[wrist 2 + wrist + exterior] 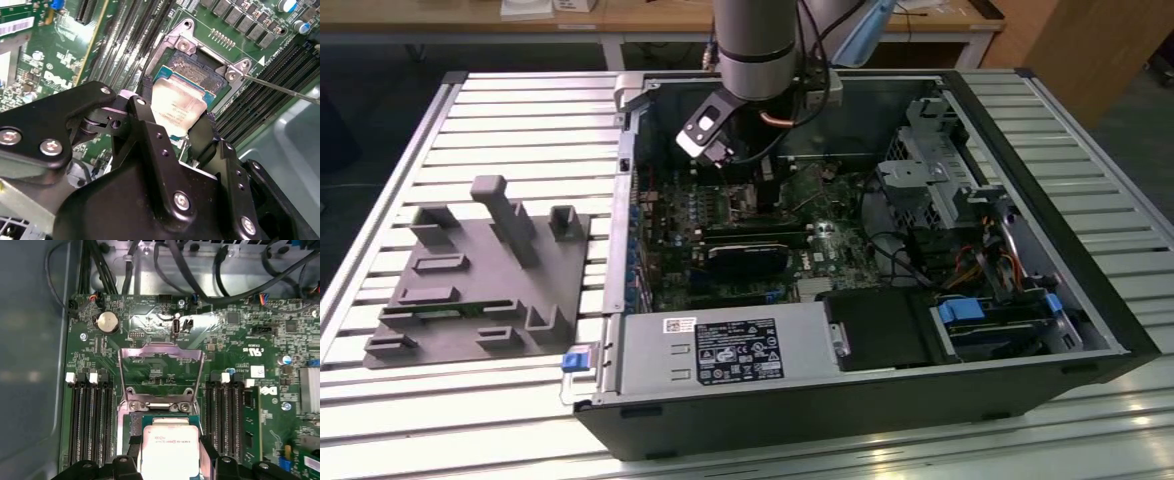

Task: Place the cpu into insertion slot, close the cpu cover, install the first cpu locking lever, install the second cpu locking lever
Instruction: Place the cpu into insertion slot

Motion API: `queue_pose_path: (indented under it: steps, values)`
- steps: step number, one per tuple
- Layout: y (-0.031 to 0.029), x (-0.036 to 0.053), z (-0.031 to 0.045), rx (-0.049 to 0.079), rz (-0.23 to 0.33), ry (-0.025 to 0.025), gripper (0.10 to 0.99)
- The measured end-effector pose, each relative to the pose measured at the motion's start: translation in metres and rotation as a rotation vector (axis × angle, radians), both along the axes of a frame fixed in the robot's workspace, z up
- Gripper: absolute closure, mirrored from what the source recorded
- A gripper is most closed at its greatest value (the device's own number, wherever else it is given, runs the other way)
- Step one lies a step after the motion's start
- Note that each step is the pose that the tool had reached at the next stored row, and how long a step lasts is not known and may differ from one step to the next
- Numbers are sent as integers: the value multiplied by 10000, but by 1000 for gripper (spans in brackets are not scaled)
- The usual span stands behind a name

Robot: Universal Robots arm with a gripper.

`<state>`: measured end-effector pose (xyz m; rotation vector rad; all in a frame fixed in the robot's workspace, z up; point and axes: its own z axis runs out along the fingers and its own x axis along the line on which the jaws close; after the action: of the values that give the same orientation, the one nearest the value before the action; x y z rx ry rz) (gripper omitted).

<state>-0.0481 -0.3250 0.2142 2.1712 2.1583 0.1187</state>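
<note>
The cpu (176, 106) is a small silvery square chip, and my gripper (175, 114) is shut on it, one black finger (141, 107) on each side. It hangs slightly tilted just over the insertion slot (197, 74), whose dark centre shows beyond the chip's edge. In the first wrist view the cpu (169, 449) covers most of the insertion slot (136, 421). Behind the slot, the cpu cover (161, 351) stands flipped open. A thin metal locking lever (282, 88) sticks out from the socket's corner. The exterior view has my gripper (750, 180) low inside the open computer case (854, 405).
Long black memory slots (92, 420) flank the socket on both sides. A black heatsink block (750, 255), a power supply (720, 350) and a drive bay (994, 315) crowd the case. A grey fixture (480, 280) lies on the slatted table at the exterior view's left.
</note>
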Motion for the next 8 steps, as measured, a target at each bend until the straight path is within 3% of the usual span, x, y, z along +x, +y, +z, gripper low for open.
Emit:
queue_pose_path:
  steps: [8]
  values:
    - [48,-6,-95,-1,0,31,549]
